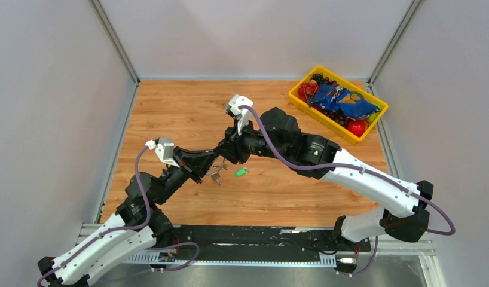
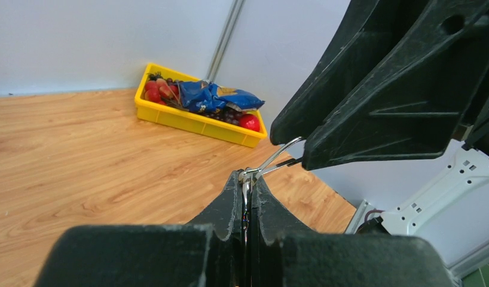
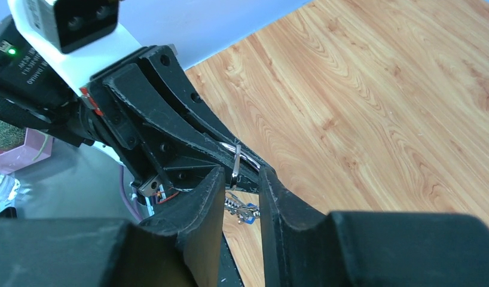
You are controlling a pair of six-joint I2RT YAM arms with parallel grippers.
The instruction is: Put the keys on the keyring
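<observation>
Mid-table, just beyond the arm bases, both grippers meet nose to nose, lifted off the table (image 1: 170, 107). Left gripper (image 2: 247, 184): jaws pressed together, pinching the keyring (image 2: 278, 154) by its edge so the wire loop sticks out toward the other arm. I judge this a steadying hold, with the ring presented for threading. Right gripper (image 3: 236, 179): jaws spread, one finger each side of the loop, no contact visible; likely lining up to take or pry the ring.

Small cluster of keys (image 3: 242, 210) hangs under the ring between the two grippers, clear of the wood. There's a speck of blue in it, probably the blue tag, so those look already on. Slightly to the right, the green-tagged key (image 1: 241, 172) lies flat on the table, apart from both grippers and not yet on the ring.

Far right corner: yellow bin (image 2: 194, 122) with a blue snack bag (image 2: 215, 95) and fruit (image 2: 249, 122), unrelated.

Hard to tell: how many keys hang there, whether the plain metal one is among them, and where the ring's split sits. Fingers cover part of the ring in every view.
</observation>
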